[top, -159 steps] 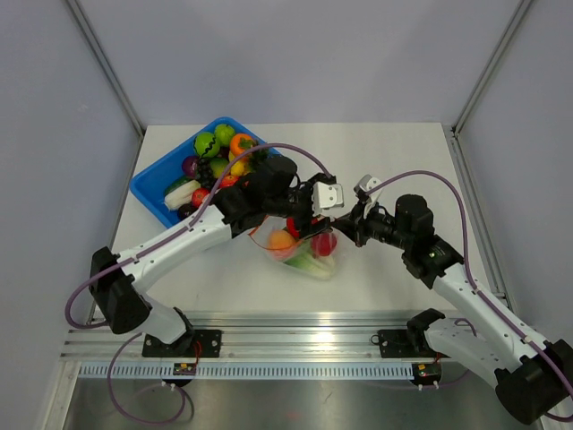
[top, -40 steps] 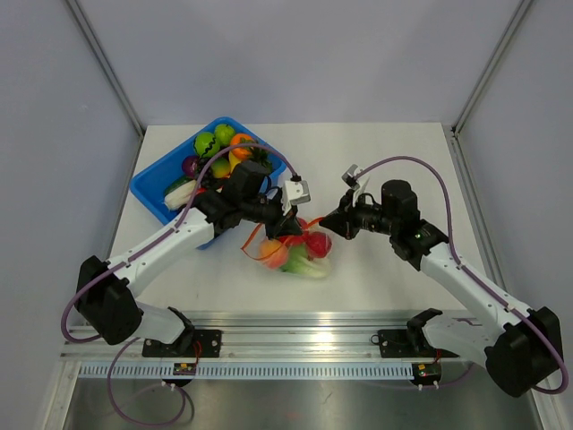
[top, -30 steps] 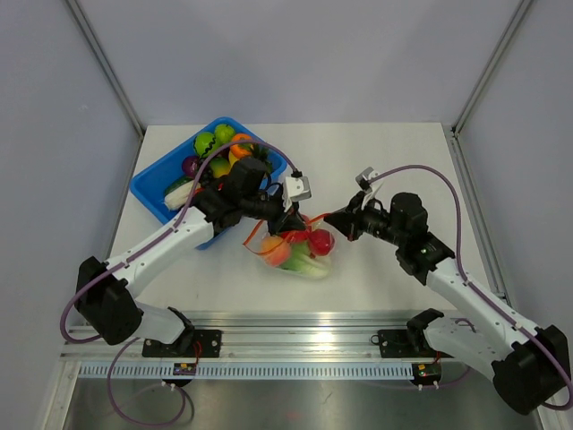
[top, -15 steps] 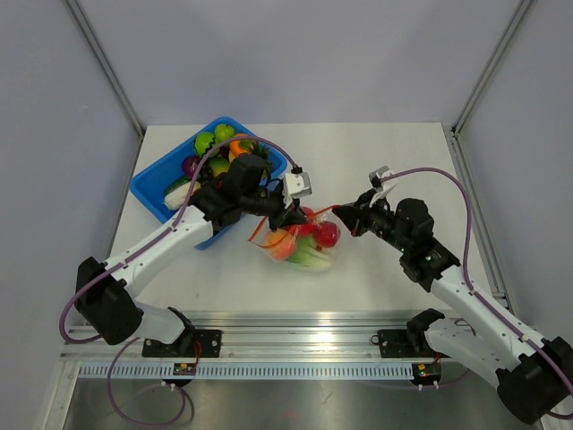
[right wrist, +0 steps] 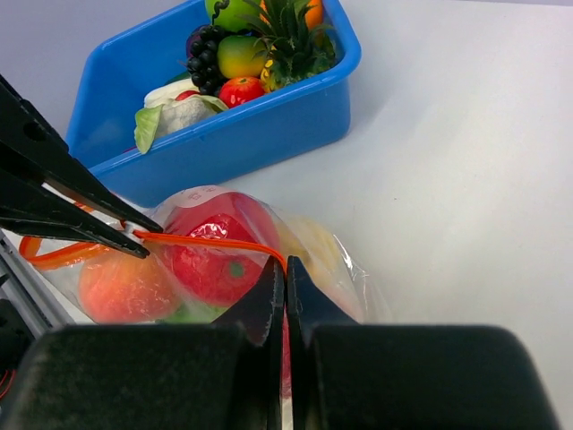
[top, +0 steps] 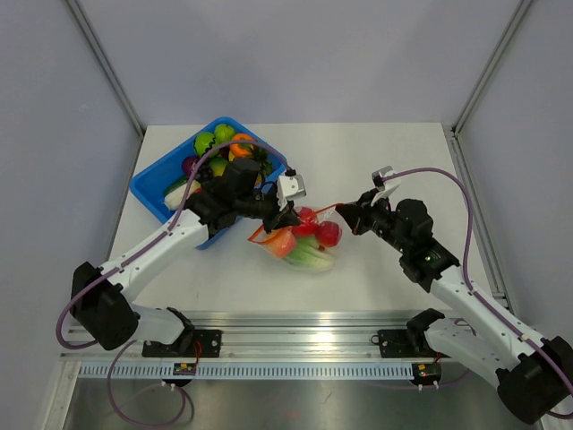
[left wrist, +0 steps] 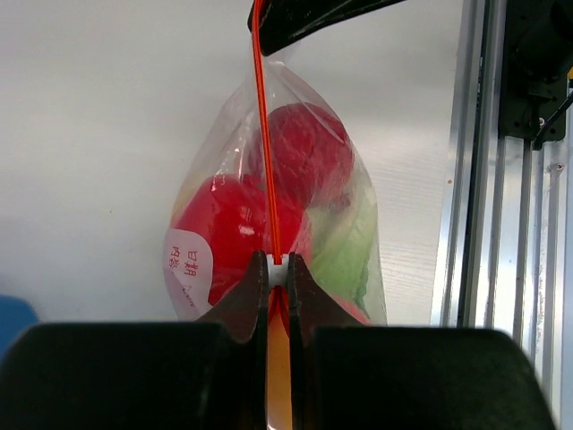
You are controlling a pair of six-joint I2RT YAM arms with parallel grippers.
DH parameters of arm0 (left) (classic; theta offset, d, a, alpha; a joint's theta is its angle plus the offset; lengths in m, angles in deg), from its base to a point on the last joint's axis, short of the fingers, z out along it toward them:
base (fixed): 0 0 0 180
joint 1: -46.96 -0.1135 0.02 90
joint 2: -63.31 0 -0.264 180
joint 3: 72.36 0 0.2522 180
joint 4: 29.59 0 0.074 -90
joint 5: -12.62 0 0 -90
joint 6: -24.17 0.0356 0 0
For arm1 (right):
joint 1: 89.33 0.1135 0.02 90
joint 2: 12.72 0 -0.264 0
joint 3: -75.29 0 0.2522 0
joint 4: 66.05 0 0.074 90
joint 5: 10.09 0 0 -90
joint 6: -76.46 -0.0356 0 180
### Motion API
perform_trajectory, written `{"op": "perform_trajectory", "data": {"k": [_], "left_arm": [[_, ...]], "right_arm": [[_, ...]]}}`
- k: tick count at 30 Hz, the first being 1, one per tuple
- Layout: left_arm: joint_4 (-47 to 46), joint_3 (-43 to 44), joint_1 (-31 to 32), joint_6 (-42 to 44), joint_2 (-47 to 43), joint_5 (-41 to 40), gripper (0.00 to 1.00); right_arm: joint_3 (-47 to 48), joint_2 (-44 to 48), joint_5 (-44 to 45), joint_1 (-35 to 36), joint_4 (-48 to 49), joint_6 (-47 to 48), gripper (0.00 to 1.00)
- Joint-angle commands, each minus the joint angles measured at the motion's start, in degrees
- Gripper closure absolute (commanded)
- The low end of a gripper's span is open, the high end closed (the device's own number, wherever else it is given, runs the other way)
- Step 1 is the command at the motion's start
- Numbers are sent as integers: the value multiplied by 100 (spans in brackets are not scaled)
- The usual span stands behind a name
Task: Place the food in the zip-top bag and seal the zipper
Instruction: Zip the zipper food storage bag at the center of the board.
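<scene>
The zip-top bag is held up by its zipper edge above the table, filled with food: two red pieces, an orange one and leafy green lettuce show through the clear plastic, along with a white label printed in red. Its zipper runs as a thin, taut red-orange line along the bag's far edge, held at its right end and partway along. The left gripper is partway along the zipper, jaws pressed almost together on the strip. A small white piece sits between the tips, apparently the slider tab, though it is too small to be sure. In that wrist view the bag hangs directly beyond the fingertips, with the zipper leading straight away to the other arm's dark finger. The right gripper is at the bag's right end, its jaws likewise pinched down to a sliver on the strip. From its own camera the bag bulges just past and below the tips, and the red line runs leftward to the left arm's fingers. The blue bin stands just behind and to the left of the bag, close to it, holding more toy fruit and vegetables.
</scene>
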State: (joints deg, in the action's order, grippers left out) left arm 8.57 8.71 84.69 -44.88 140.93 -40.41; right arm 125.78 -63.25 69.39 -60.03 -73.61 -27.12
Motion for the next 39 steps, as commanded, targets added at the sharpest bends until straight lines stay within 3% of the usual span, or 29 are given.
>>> {"op": "perform_trajectory", "data": {"k": [1,25,39], "left_arm": [[548,-165,-170,-21,-309,-243,100],[609,-692,-425,-276,-634,-480,100],[698,-1185,-653,-592,-1328,-936,100]], "right_arm": [[10,69,1008,-135,444,40,100],[-8,-37,1245,-135,444,-21,100],[10,-45,1325,-153,382,-39,100]]}}
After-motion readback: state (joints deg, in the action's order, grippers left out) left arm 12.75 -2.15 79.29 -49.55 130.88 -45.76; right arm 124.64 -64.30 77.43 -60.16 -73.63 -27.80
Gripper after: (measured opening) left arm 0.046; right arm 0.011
